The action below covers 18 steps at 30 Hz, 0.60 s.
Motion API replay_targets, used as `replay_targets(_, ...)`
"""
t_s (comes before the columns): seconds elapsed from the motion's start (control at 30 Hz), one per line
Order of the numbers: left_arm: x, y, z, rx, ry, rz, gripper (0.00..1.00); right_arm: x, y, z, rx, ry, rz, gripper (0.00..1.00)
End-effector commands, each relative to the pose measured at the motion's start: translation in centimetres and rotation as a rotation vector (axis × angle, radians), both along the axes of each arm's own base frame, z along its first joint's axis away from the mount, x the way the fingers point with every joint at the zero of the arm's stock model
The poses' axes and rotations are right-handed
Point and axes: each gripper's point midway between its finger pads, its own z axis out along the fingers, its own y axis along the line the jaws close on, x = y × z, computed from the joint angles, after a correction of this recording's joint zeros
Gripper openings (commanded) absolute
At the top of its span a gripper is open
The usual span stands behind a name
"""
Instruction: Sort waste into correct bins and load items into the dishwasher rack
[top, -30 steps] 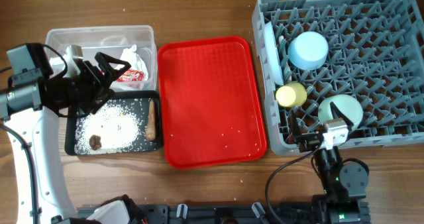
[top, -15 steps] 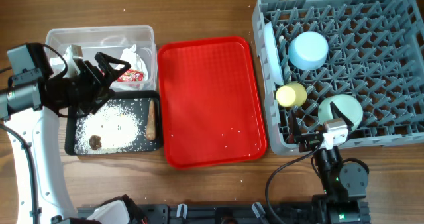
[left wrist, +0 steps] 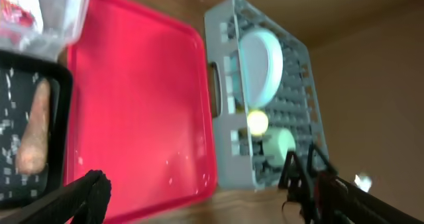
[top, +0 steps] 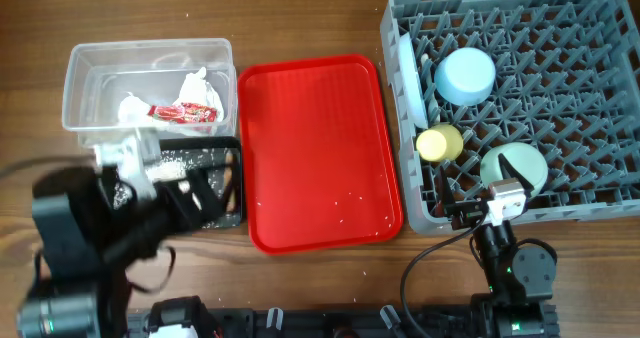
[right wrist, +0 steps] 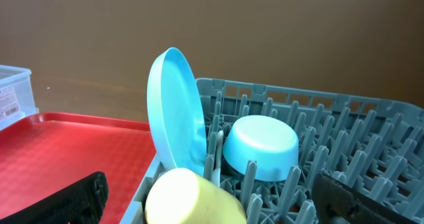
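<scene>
Crumpled white tissue and a red snack wrapper lie in the clear tub. The black tray holds rice grains and a brown stick. In the grey rack stand the light blue plate, light blue cup, yellow cup and pale green bowl. My left gripper, blurred, hangs open and empty over the black tray's front half. My right gripper is open at the rack's front edge, facing the yellow cup.
The flat red serving tray lies between the bins and the rack, with a few white grains on it. The left arm's body covers the table's front left corner. A black rail runs along the table's front edge.
My left arm has swung back from over the clear tub toward the front left, uncovering the tub and its waste. The right arm has not moved.
</scene>
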Motion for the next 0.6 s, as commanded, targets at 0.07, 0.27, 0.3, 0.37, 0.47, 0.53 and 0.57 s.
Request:
replay_targets(0.07, -4.9, -0.6, -6.2, 0.038, -0.096, -0.007, 1.00, -0.1, 0.1, 0.3, -0.012, -0.016, 0.008, 1.00)
replay_targets(0.27, -2.2, -0.3, -6.9, 0.084, -0.481, -0.002, 1.00, -0.1, 0.1, 0.3, -0.011, -0.016, 0.008, 1.00)
replay_targets(0.3, -1.6, -0.2, -6.2, 0.095, -0.576, 0.000, 1.00, -0.1, 0.1, 0.3, -0.011, -0.016, 0.008, 1.00)
replay_targets(0.37, -0.9, -0.2, -5.0, 0.110, -0.714, 0.001, 1.00, -0.1, 0.1, 0.3, -0.011, -0.016, 0.008, 1.00)
replay_targets(0.47, -0.1, 0.3, -3.5, 0.137, -0.887, 0.045, 1.00, -0.1, 0.1, 0.3, -0.011, -0.016, 0.008, 1.00)
replay_targets(0.53, 0.3, 1.0, -3.0, 0.149, -0.916, 0.104, 1.00, -0.1, 0.1, 0.3, -0.011, -0.016, 0.008, 1.00)
replay_targets(0.57, 0.6, 1.4, -3.0, 0.155, -0.913, 0.136, 1.00, -0.1, 0.1, 0.3, -0.011, -0.016, 0.008, 1.00)
